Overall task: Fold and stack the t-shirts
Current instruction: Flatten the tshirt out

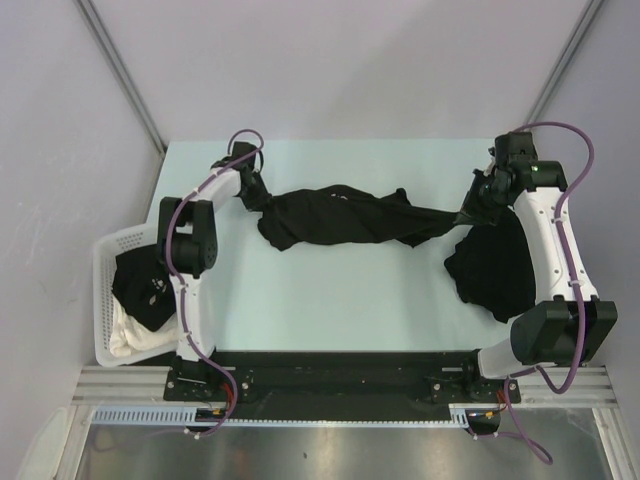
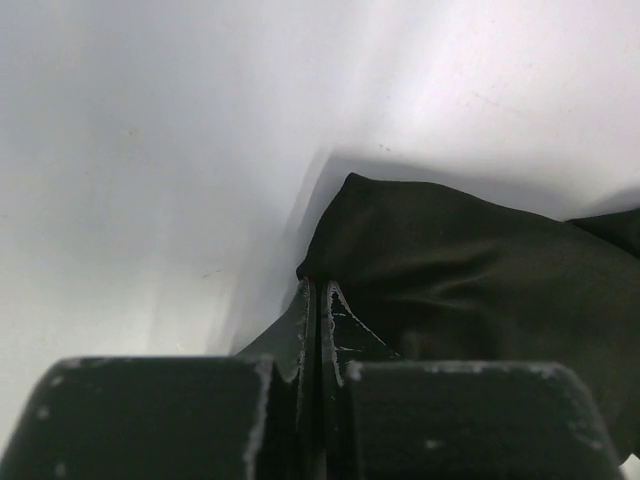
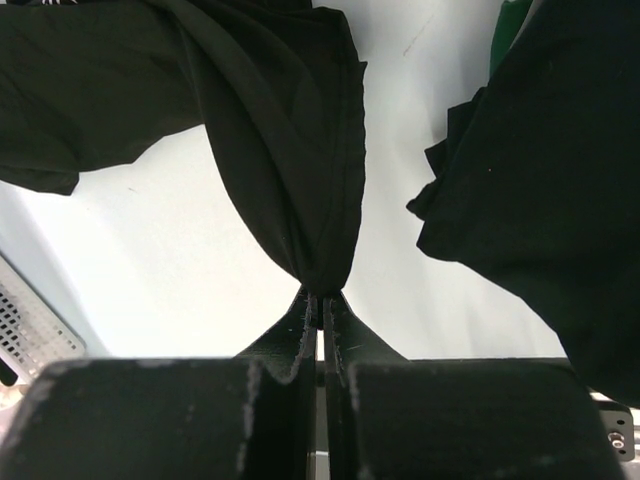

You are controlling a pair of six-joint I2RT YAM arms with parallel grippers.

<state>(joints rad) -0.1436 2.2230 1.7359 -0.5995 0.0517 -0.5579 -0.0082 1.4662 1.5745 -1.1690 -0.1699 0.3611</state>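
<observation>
You have the left hand (image 2: 318,300) and right hand (image 3: 320,300) closed on opposite ends of the soft, light t-shirt (image 1: 340,215), so grip its edges firmly.

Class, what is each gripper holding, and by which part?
Both pinch one black t-shirt, stretched between them: the left gripper at its left end, the right gripper on a bunched, hemmed edge at its right end.

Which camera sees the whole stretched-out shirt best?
The top camera: the shirt shows whole, stretched between the left gripper and right gripper. The left wrist camera sees only a pinched corner, the right wrist camera only the other bunched end.
</observation>
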